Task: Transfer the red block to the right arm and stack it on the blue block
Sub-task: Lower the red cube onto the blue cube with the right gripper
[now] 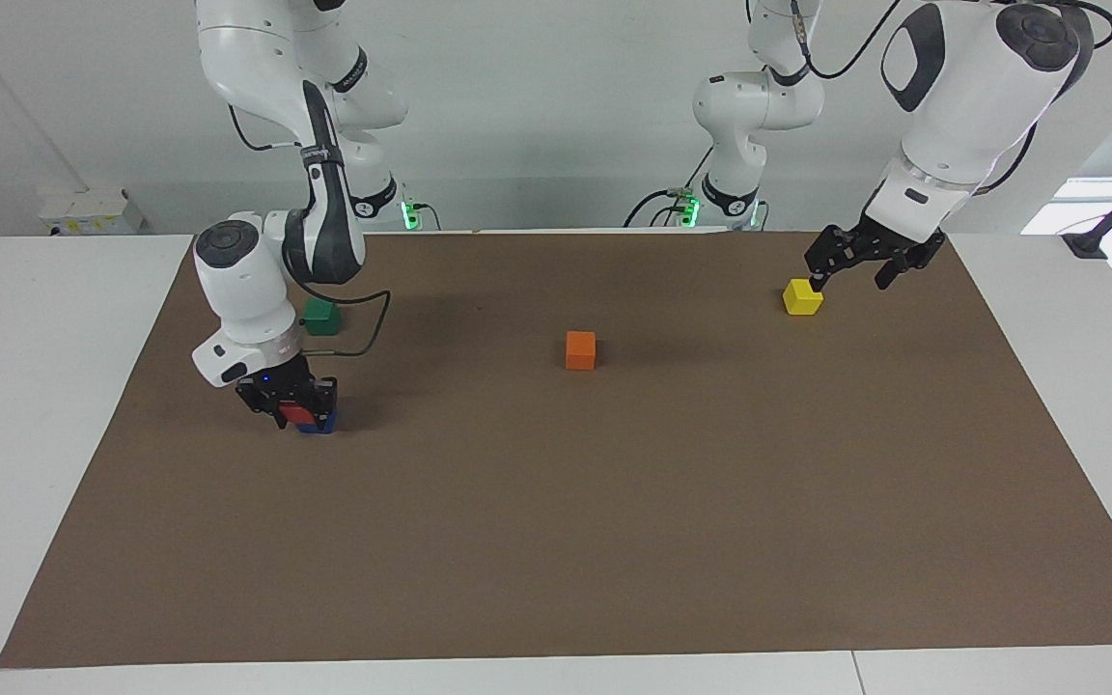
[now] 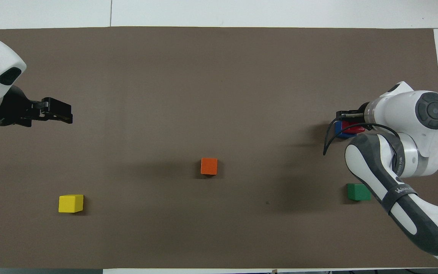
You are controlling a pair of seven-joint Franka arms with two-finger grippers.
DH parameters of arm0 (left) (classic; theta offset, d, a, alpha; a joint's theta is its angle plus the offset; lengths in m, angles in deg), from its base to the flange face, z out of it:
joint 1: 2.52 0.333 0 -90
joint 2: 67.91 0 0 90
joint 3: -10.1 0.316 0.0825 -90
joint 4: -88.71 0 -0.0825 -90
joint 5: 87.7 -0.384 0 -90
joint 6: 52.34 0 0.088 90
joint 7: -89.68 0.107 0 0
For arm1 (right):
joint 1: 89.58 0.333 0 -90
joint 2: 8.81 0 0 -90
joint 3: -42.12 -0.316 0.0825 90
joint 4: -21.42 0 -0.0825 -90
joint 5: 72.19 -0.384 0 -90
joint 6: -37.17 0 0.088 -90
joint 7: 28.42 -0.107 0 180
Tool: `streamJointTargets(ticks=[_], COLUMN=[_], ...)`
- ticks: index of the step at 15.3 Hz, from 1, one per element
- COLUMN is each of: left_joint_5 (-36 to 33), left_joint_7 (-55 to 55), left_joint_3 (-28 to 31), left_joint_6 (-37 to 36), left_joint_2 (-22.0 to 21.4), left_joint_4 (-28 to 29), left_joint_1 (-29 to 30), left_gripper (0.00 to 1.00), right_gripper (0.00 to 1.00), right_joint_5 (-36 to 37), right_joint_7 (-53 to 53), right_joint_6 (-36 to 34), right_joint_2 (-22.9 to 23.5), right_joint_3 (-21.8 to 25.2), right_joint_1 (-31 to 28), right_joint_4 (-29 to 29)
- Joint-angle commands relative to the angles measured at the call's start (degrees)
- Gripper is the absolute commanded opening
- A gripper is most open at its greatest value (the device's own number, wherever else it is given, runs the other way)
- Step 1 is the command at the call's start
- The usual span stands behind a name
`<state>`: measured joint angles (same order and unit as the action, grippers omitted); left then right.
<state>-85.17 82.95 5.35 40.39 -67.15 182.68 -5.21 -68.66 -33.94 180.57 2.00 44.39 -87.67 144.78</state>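
Observation:
The red block [image 1: 302, 415] sits between the fingers of my right gripper [image 1: 297, 413], directly on top of the blue block [image 1: 323, 425], near the right arm's end of the table. The gripper is opening around the red block. In the overhead view the red block [image 2: 354, 129] and an edge of the blue block [image 2: 339, 129] show just under the right gripper [image 2: 350, 122]; the wrist hides the rest. My left gripper [image 1: 849, 277] is open and empty, up in the air beside the yellow cube; it also shows in the overhead view [image 2: 60, 114].
An orange cube [image 1: 580, 349] lies mid-table. A yellow cube [image 1: 802, 296] lies toward the left arm's end. A green cube [image 1: 321, 316] lies nearer to the robots than the blue block, beside the right arm's forearm. A brown mat [image 1: 614, 541] covers the table.

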Motion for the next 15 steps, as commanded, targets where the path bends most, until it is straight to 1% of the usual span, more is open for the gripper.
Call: streamJointTargets(ticks=[1,3,6,11,15], left_joint_5=[0.54,0.54,0.54,0.54,0.54], left_joint_7=[-0.47,-0.47,-0.47,-0.47,-0.47], left_joint_3=[0.35,0.35,0.35,0.35,0.35], left_joint_6=[0.17,0.08,0.17,0.08,0.17], left_joint_2=[-0.41,-0.41,-0.41,-0.41,-0.41], left_joint_4=[0.34,0.34,0.34,0.34,0.34], left_joint_1=[-0.21,-0.21,-0.12,-0.12,-0.21], left_gripper=[1.00,1.00,1.00,1.00,1.00], right_gripper=[1.00,1.00,1.00,1.00,1.00], right_joint_5=[1.48,1.48,1.31,-0.01,-4.75], right_joint_7=[-0.90,-0.81,-1.07,-1.25,-0.98], right_joint_6=[0.48,0.05,-4.07,-18.21,-31.30], right_joint_2=[-0.34,-0.43,-1.13,-4.12,-7.54], right_joint_3=[-0.42,-0.42,-0.59,-2.70,-3.40], right_joint_1=[-0.32,-0.33,-0.24,-0.24,-0.33], right_joint_4=[0.91,0.57,-1.97,-9.44,-15.16])
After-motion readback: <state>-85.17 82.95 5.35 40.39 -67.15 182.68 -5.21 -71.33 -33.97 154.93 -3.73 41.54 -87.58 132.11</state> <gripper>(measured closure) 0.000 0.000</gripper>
